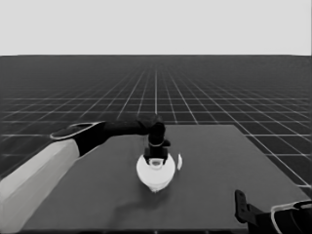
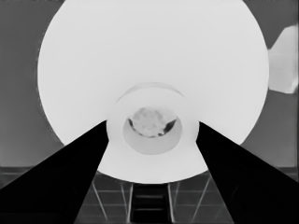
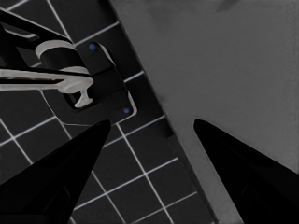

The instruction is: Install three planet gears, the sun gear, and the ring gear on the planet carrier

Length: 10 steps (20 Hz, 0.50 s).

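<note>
My left gripper (image 1: 156,162) reaches from the left to the middle of the table and is shut on the larger round part (image 1: 155,173), the ring gear. In the left wrist view its fingers (image 2: 84,163) press both sides of the raised centre hub (image 2: 152,161) of that part (image 2: 140,60). Through the hub's hole a small toothed gear (image 2: 149,122) shows underneath. The smaller round part, the planet carrier, is hidden below the larger one, and no other gear shows. My right gripper (image 1: 240,204) is parked at the lower right, open and holding nothing (image 3: 152,122).
A thin white piece (image 1: 179,162) lies just right of the larger round part, also seen as the thin white piece (image 2: 284,60) in the left wrist view. The right wrist view looks over the table's edge (image 3: 154,100) at the floor grid and dark machinery (image 3: 88,79).
</note>
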### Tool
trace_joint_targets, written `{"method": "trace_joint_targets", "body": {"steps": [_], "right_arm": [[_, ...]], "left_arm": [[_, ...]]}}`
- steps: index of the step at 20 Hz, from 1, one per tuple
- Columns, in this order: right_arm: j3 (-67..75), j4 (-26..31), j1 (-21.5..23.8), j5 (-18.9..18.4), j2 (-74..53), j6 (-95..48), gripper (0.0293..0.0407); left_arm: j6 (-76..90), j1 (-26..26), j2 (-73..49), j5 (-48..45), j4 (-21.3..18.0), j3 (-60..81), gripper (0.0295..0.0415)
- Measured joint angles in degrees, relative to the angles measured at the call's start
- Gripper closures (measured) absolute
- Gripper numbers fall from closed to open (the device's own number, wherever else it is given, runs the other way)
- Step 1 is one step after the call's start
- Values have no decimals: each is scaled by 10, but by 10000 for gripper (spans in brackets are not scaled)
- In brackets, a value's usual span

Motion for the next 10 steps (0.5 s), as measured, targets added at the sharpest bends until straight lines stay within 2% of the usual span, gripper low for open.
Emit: {"method": "trace_joint_targets", "body": {"steps": [2,3,5,10], "right_arm": [[0,0,0,0,0,0,315],[0,0,0,0,0,0,315],[0,0,0,0,0,0,315],[0,0,0,0,0,0,315]], "left_arm": [[1,0,3,0,0,-4,362],[7,21,6,-5,23,-15,362],[15,45,10,-11,43,-28,362],[20,55,12,-15,53,-35,362]]}}
